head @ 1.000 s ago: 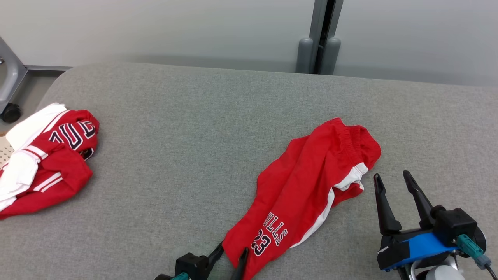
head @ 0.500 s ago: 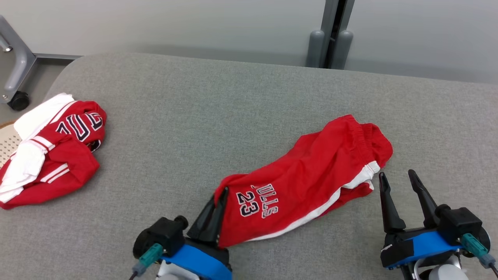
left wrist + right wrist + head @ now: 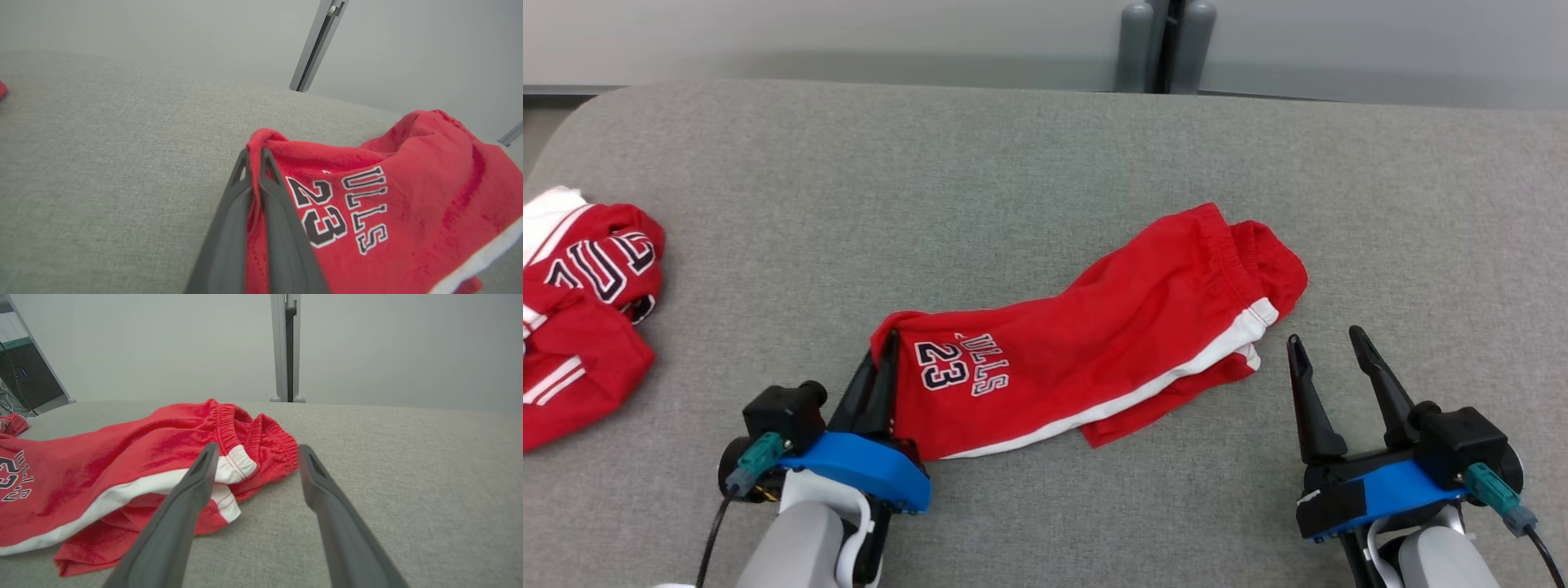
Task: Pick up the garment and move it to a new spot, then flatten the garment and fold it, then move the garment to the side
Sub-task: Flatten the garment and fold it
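Two claws: our left claw (image 3: 889, 343) is clenched on one end of the shorts (image 3: 1094, 335), which lie stretched away to its right. Our right claw (image 3: 1325, 336) gapes empty, just right of the waistband (image 3: 1241, 245). Dragging on so thin a pinch could let the cloth slip and bunch.

Grey fabric tbl (image 3: 1013, 163), pale wall (image 3: 768, 33).
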